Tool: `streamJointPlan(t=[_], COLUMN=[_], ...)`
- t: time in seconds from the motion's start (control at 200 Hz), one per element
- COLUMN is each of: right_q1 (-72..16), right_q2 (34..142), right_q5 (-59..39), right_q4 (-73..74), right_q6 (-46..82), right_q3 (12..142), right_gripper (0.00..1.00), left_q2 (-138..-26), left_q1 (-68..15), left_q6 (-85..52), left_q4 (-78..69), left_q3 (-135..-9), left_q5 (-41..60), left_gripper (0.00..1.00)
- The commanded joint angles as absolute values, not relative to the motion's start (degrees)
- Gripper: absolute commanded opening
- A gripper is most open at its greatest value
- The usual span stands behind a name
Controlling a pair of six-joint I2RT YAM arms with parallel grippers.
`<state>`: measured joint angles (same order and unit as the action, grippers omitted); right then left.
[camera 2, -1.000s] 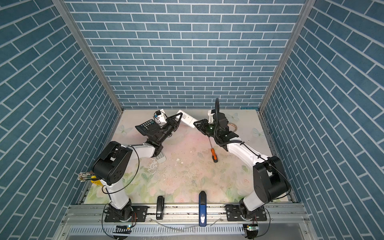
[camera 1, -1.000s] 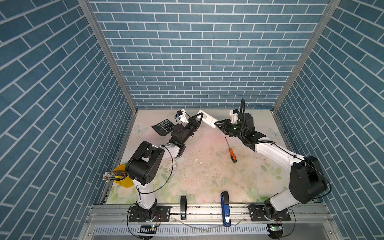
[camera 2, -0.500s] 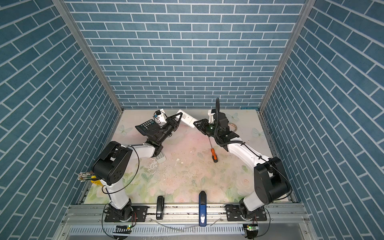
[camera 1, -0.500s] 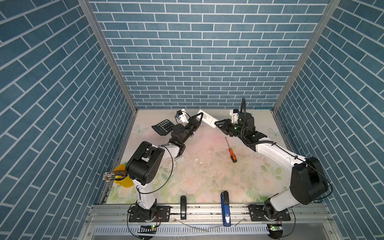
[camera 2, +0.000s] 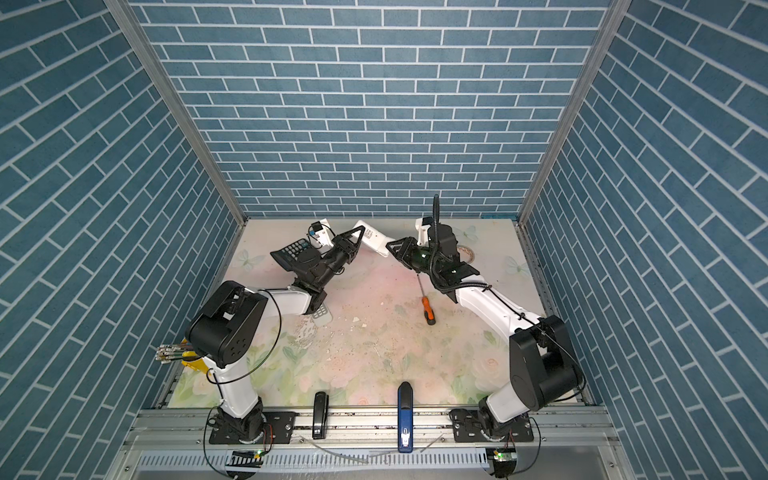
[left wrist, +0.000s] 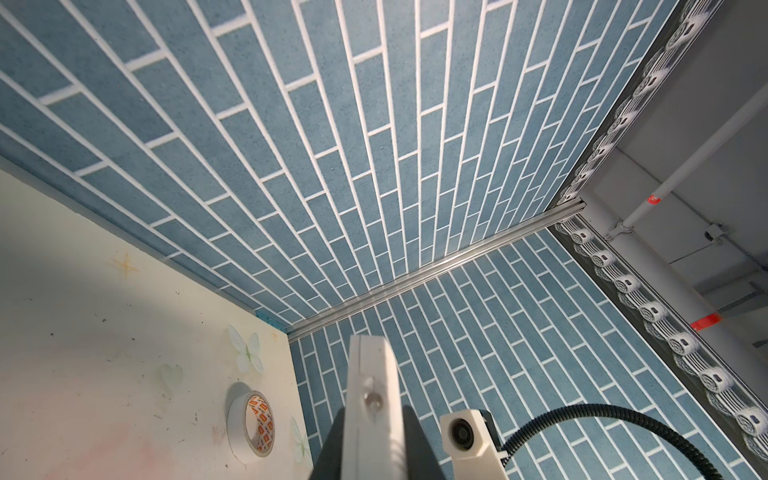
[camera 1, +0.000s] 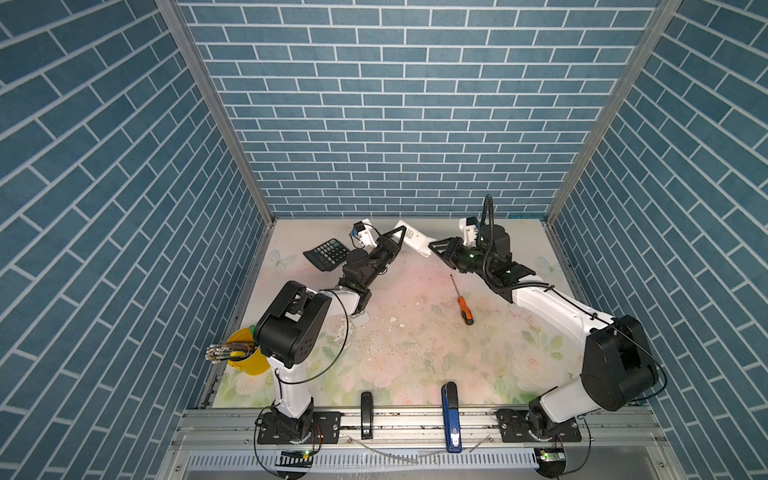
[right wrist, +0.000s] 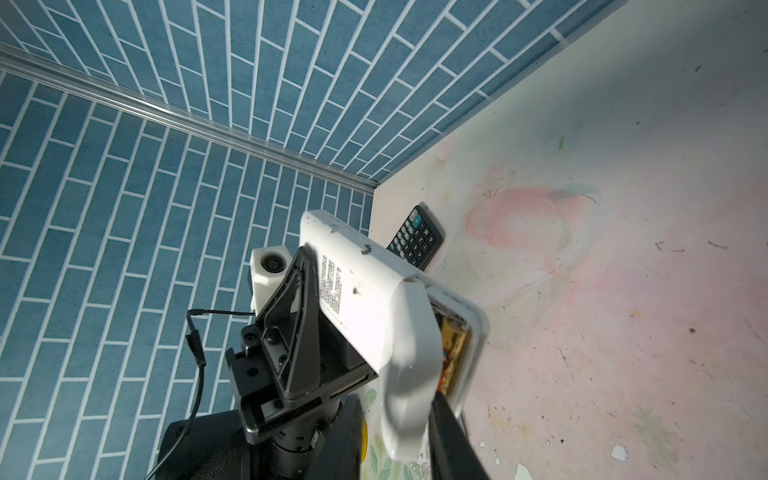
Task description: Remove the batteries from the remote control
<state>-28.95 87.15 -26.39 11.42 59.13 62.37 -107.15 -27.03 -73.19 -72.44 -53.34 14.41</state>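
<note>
White plastic, scuffed and flecked with dark marks, makes up the remote [right wrist: 357, 291]. It hangs clear of the table [camera 1: 415, 340] near the middle of the far edge, slanted, with one arm at each end in both top views. The left gripper [camera 1: 397, 239] is clamped on one end; its wrist view shows the body edge-on between the dark fingers [left wrist: 332, 440].

At the other end the battery cover [right wrist: 409, 361] is partly off, bowing away from the back. Its loose end runs down beside a dark finger [right wrist: 453, 440] of the right gripper [camera 1: 436, 245], whose jaws stand narrow and seem to pinch the cover (the view is cramped here, so I say this with some caution).

The batteries [right wrist: 453, 349] sit inside the opened compartment. Only a sliver shows: glossy orange-gold casing with darker patches, lying lengthwise under the rim. How many there are cannot be told.

A block of small dark print [right wrist: 332, 286] covers part of the remote's back, too fine to read. The black calculator [camera 1: 327, 252] near the far left corner shows white numerals on its keys. The tape roll [left wrist: 251, 424] by the far right corner has an orange pattern inside its core, with no legible words. An orange-handled screwdriver [camera 1: 462, 301] lies right of the table's centre.
</note>
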Motion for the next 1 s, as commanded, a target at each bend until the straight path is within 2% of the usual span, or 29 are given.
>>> streamJointPlan(t=[0.0,0.58,0.785,0.995], right_q1=[-29.1,-29.1,-29.1,-28.8], right_q2=[85.3,89.3,89.1,86.3], right_q5=[-28.0,-30.1,-30.4,-30.2], right_q4=[13.5,19.9,19.6,18.6], right_q6=[58.9,61.9,61.8,61.3], right_q3=[62.9,63.6,63.4,62.4], right_gripper=[0.28,0.24,0.18,0.03], left_q2=[-108.0,-105.7,-105.7,-106.2], left_q1=[-27.0,-27.3,-27.4,-27.0], left_q6=[-73.4,-74.7,-74.9,-75.0], left_q4=[-75.4,-77.3,-77.8,-77.9], left_q3=[-53.2,-52.0,-51.8,-52.1], left_q5=[14.8,14.5,14.2,14.0], left_gripper=[0.0,0.0,0.0,0.0])
